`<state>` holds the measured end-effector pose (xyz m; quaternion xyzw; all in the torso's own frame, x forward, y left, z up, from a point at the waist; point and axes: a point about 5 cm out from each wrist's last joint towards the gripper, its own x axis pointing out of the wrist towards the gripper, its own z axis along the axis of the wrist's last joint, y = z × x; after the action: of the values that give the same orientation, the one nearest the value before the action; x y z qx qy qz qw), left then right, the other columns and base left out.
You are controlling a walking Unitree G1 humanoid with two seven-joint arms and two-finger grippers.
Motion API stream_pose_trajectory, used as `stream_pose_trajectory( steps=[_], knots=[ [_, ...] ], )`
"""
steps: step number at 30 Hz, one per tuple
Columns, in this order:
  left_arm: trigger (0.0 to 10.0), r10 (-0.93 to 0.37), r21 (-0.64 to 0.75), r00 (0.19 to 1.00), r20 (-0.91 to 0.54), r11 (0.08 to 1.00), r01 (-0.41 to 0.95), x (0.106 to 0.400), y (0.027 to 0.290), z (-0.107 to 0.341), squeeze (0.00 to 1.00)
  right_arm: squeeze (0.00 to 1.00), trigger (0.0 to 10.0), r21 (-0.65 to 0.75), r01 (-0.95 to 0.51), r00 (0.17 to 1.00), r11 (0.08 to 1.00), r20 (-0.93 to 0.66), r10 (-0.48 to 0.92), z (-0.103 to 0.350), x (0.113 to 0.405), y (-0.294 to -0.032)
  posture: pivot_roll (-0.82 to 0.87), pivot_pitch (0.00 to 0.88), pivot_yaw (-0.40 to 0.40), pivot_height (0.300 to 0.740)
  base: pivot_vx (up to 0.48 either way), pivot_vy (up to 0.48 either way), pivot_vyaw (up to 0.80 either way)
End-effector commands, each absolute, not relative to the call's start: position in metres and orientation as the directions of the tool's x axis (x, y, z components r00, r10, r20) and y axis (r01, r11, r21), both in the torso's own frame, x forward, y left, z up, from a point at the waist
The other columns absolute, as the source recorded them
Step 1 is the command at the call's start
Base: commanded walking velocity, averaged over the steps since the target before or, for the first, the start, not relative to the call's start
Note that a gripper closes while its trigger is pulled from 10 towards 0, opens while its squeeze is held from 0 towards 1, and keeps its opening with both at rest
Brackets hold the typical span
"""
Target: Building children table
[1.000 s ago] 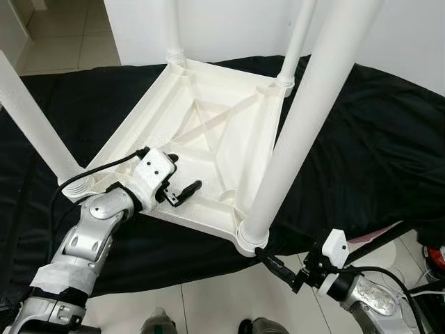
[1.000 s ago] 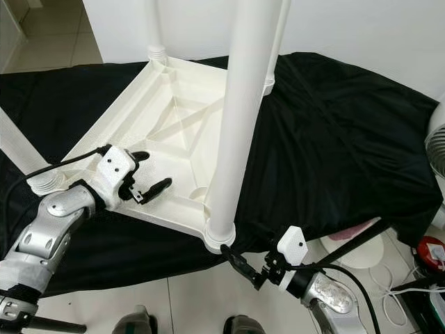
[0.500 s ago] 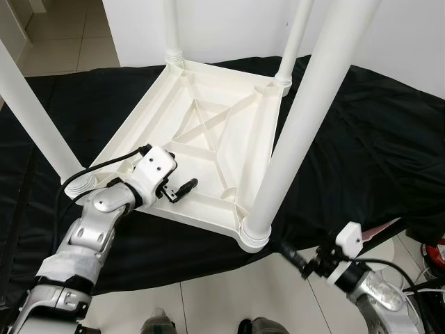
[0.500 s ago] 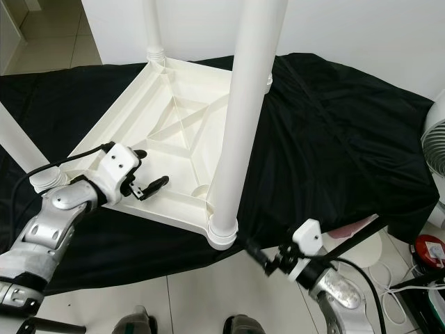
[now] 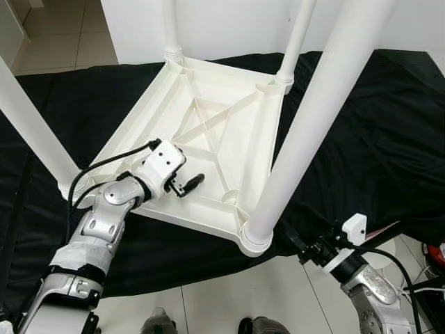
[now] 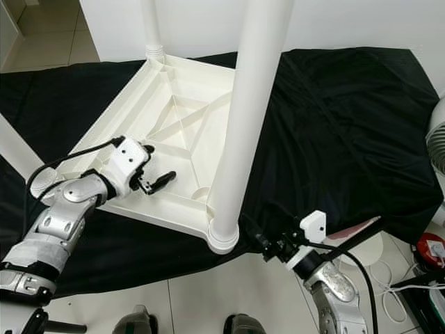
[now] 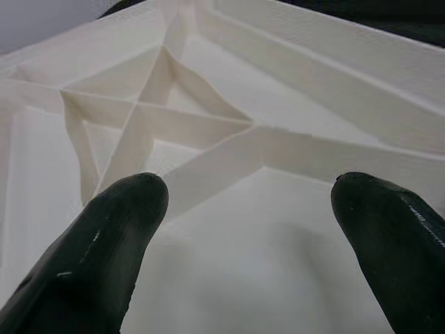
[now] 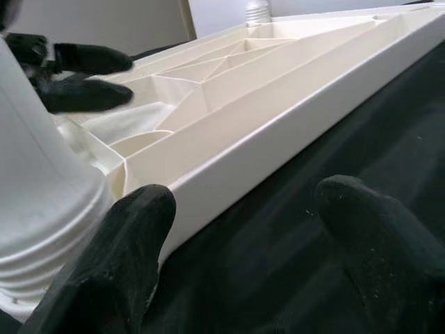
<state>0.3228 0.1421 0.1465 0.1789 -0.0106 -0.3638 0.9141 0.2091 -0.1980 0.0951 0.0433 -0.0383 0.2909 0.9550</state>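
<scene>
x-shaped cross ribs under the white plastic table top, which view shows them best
The left eye view: the x-shaped cross ribs lie unobstructed in the middle of the upturned white plastic table top. The right eye view shows them too, beside the near white leg. The left wrist view shows them close in the upper left, beyond the tip of the left-hand finger, but cropped. The right wrist view shows them far off, at a shallow angle.

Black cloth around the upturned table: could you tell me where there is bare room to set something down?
The black cloth lies bare to the right of the tabletop and the near leg. A narrower bare strip lies along its left. The near edge is crowded: left gripper over the tabletop, right gripper by the leg's base.
</scene>
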Motion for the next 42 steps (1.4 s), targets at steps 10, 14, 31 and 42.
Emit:
stream_pose_trajectory(
  steps=[10,14,31,42],
  knots=[
    [10.0,-0.864,0.128,0.501,-0.048,0.492,0.861,0.294,0.150,0.158,0.00,0.00,10.0,0.093,-0.571,0.821,0.816,0.077,0.566,0.089,0.202,-0.201,0.06,0.051,0.001,0.740,0.000,0.000,0.00],
    [10.0,-0.887,0.186,0.445,-0.120,0.420,0.888,0.286,0.145,0.149,0.00,0.00,10.0,0.094,-0.601,0.799,0.794,0.064,0.597,0.086,0.200,-0.193,0.06,0.048,-0.001,0.740,0.000,0.000,0.00],
    [10.0,-0.835,0.303,0.484,-0.261,0.405,0.863,0.304,0.138,0.129,0.00,0.00,10.0,0.022,-0.685,0.728,0.728,0.006,0.685,0.084,0.194,-0.182,0.05,0.036,-0.001,0.740,0.000,0.000,0.00],
    [10.0,-0.781,0.328,0.455,-0.429,0.334,0.884,0.317,0.145,0.119,0.00,0.00,10.0,0.001,-0.676,0.737,0.737,0.008,0.676,0.086,0.197,-0.185,0.04,0.030,0.009,0.740,0.000,0.000,0.00]
  ],
)
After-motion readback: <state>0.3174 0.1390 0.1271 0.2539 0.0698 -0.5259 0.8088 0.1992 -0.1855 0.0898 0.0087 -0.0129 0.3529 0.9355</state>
